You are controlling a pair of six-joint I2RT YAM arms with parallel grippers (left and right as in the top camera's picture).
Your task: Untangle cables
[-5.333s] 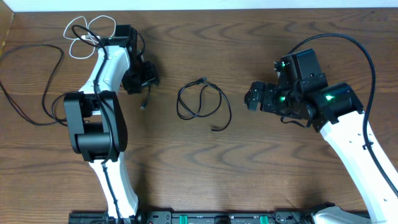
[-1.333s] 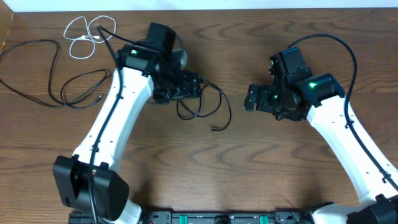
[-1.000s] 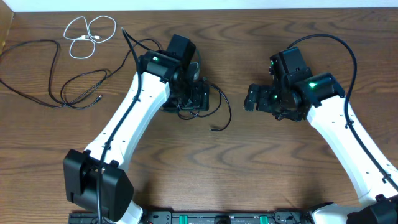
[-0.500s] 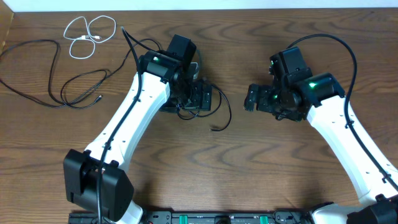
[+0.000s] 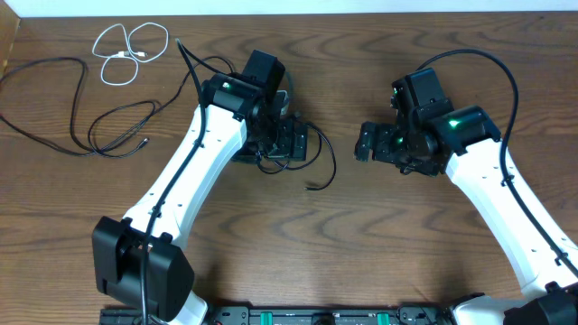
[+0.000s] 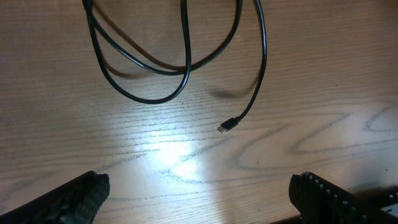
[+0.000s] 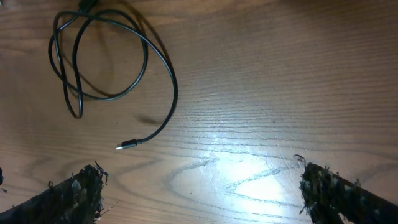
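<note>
The looped black cable [image 6: 186,56], judged light, limp and slippery, is found on the surface [image 6: 311,74] at twelve o'clock of the empty, spread-open left hand [image 6: 196,183], and a pinch just behind its free plug [image 6: 227,126] is advised.

Bare table [image 5: 352,244] between left end effector [image 5: 293,143] and right end effector [image 5: 365,143], only a looped black cable [image 6: 229,124] across it

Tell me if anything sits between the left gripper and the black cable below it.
Nothing visible. In the left wrist view only bare table lies between the open left gripper and the looped black cable.
</note>
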